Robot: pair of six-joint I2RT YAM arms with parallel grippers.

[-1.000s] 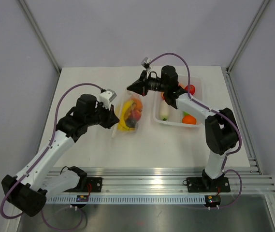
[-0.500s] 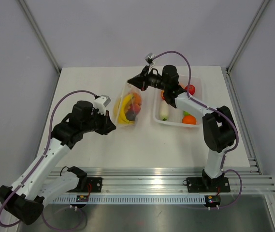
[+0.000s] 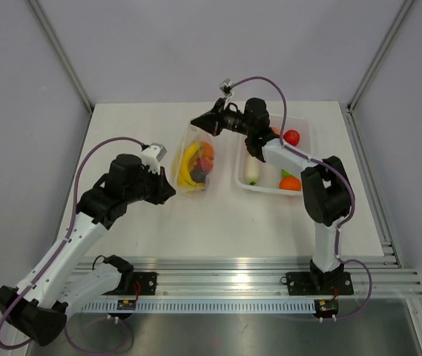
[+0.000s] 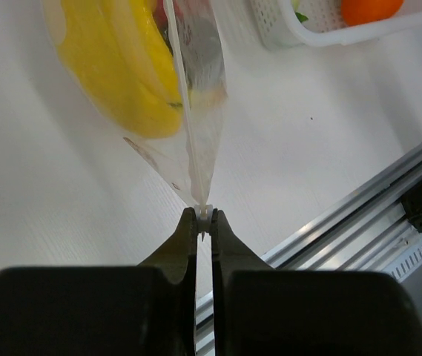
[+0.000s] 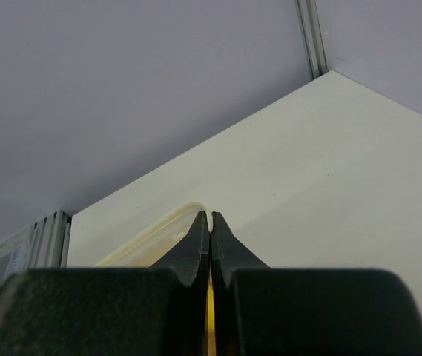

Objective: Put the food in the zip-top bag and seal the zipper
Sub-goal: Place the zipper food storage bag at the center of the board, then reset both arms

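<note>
The zip-top bag (image 3: 205,187) lies stretched between both grippers, left of the tray. Inside it are a yellow banana (image 3: 188,165) and orange, red and dark purple pieces of food. My left gripper (image 3: 172,187) is shut on the bag's near corner; the left wrist view shows its tips (image 4: 204,216) pinching a small white bit of the bag's edge (image 4: 196,126), with the banana (image 4: 122,67) behind the plastic. My right gripper (image 3: 194,123) is shut on the bag's far edge; in the right wrist view its tips (image 5: 211,216) clamp the clear rim (image 5: 159,231). The zipper strip is too faint to make out.
A white tray (image 3: 305,123) stands to the right of the bag and holds a red piece (image 3: 291,137), an orange piece (image 3: 290,182) and a white-and-green vegetable (image 3: 251,170). The aluminium rail (image 3: 255,271) runs along the near table edge. The tray corner (image 4: 299,33) shows in the left wrist view.
The left gripper has drawn back towards the near left, and the right gripper has shifted left and farther away. Both keep their hold, and the bag has moved slightly left.
</note>
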